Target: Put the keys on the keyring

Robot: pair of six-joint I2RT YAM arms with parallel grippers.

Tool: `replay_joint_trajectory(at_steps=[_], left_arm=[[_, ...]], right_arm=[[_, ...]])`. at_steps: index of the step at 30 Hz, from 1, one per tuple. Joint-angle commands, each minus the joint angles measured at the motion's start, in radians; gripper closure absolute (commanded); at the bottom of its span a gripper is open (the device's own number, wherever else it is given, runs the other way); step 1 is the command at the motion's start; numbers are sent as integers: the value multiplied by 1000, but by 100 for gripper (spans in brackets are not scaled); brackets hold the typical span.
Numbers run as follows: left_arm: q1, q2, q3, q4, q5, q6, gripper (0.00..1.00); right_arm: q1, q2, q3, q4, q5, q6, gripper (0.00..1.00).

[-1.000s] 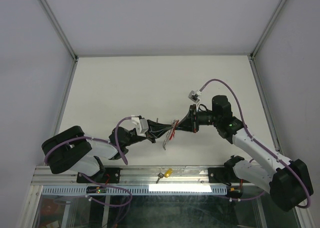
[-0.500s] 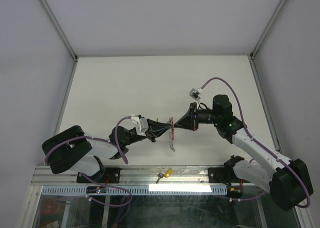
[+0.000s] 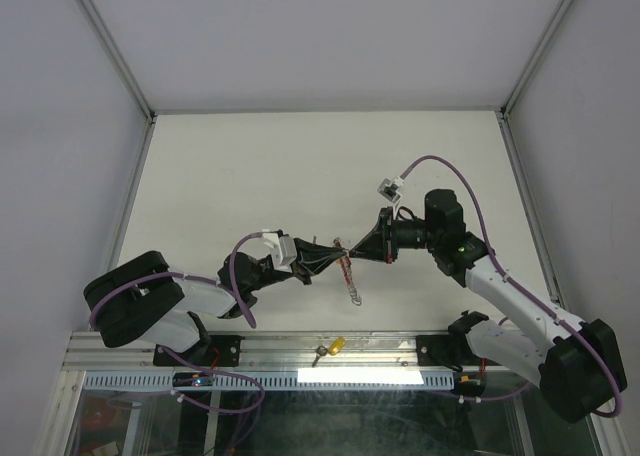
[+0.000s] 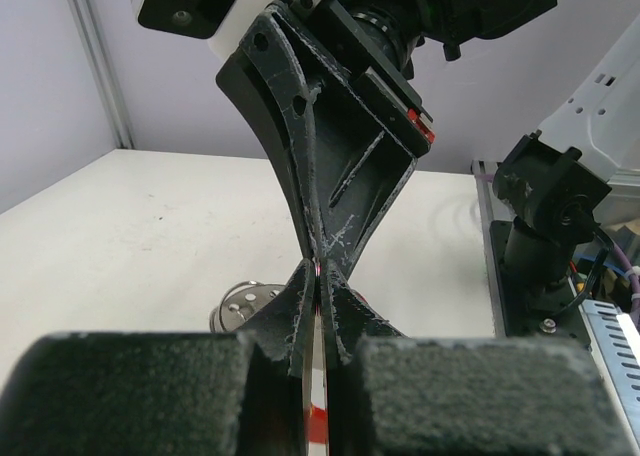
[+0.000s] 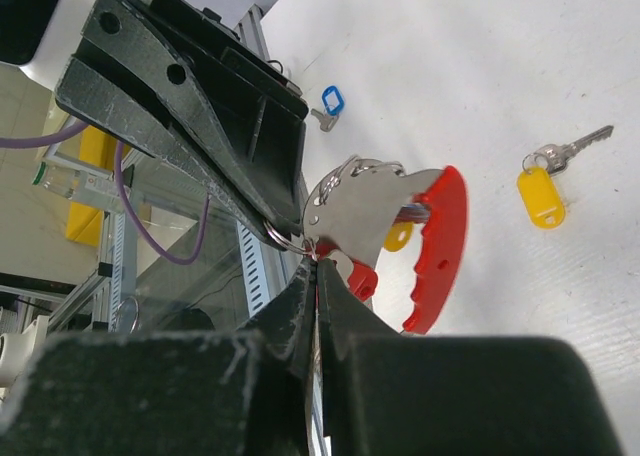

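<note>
Now the keyring (image 3: pixel 348 268) hangs lower, left end effector (image 3: pixel 330 249) and right end effector (image 3: pixel 352 247) both clamped on it; we judge threading unfinished.

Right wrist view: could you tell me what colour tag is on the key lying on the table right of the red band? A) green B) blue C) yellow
C: the key right of the red band of the keyring carries a yellow tag; the blue-tagged key lies at upper left.
</note>
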Motion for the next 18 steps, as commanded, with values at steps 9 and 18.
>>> replay_joint_trajectory(at_steps=[9, 18], left_arm=[[3, -3, 23, 275, 28, -29, 100], [3, 31, 30, 275, 34, -31, 100]], right_arm=[[-3, -29, 80, -8, -24, 58, 100], [-2, -13, 78, 30, -53, 110, 100]])
